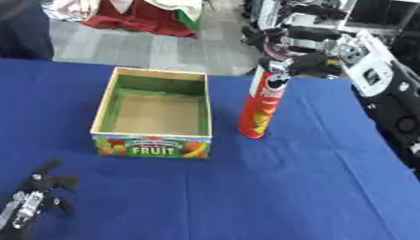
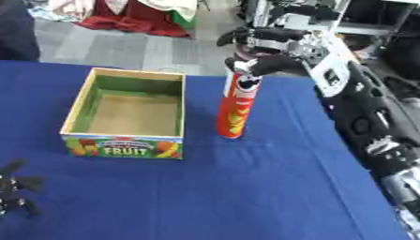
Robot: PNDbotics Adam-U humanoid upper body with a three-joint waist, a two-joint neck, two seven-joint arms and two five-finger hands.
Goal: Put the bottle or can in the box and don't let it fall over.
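A tall red can stands upright on the blue tablecloth, just right of the box. The box is open-topped cardboard with green inner walls, a bare floor and a "FRUIT" label on its front, and nothing is in it. My right hand reaches in from the upper right at the can's top. Its fingers curl behind the rim and its thumb lies across the front of the can's top. My left hand rests at the lower left corner, fingers relaxed and holding nothing.
The blue tablecloth spreads wide in front of the box and can. My right arm runs along the table's right edge. Behind the far edge lie grey floor, red cloth and dark equipment.
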